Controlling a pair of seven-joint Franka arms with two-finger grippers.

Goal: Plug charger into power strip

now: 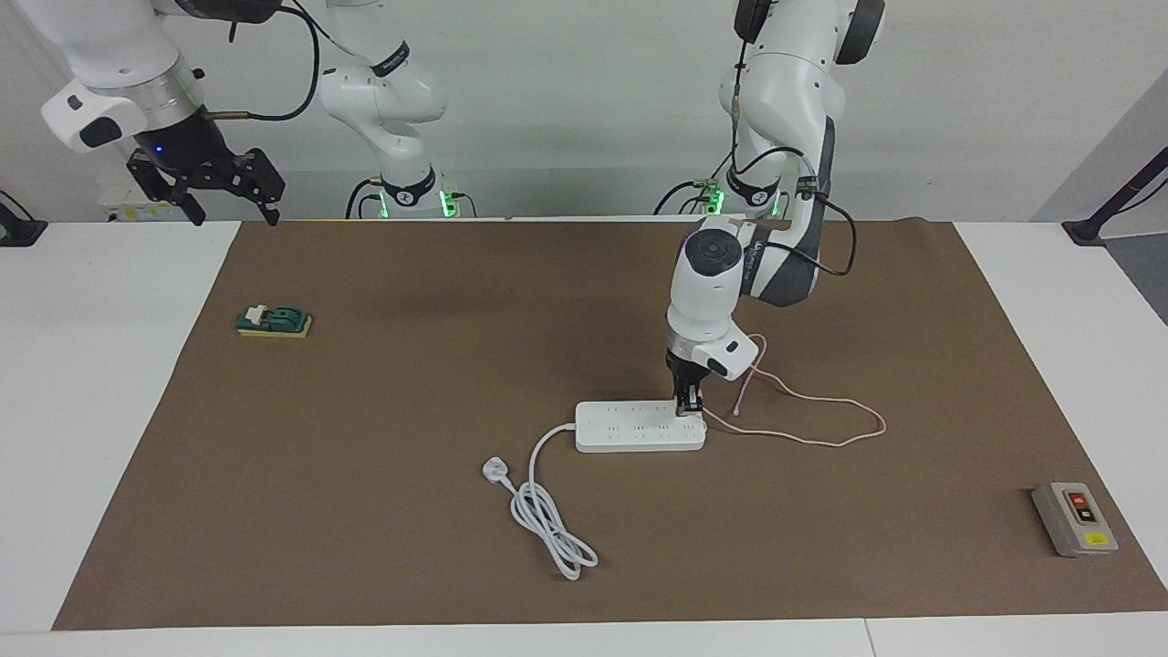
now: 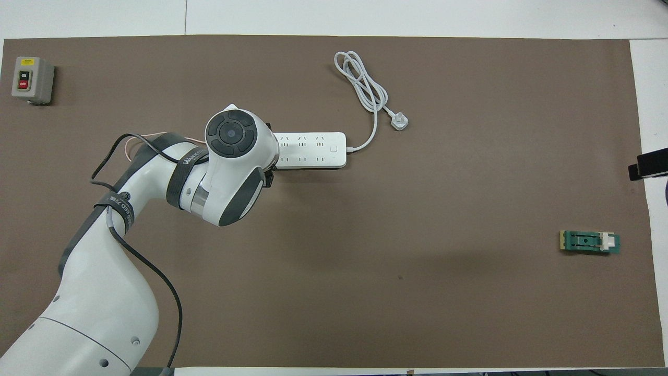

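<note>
Lying flat, oblong white power strip (image 1: 639,427)

Switch box (image 1: 1074,518) lies toward left arm's end, power strip (image 1: 639,427) mid-mat (image 1: 365,411).

From overhead my own left wrist covers my left fingers (image 1: 691,402) and the end of the power strip (image 2: 313,150) toward my left arm's end of the counter (image 2: 417,324); the charger (image 1: 695,407) between them is too small to make out in the facing view, so I cannot tell whether its prongs sit in a socket; its pink cable (image 1: 821,411) shows overhead only as a short arc beside my forearm; my left arm runs off the bottom edge overhead; my right fingers (image 1: 214,187) never enter that view; my right arm is cut by the facing view's top corner.
</note>
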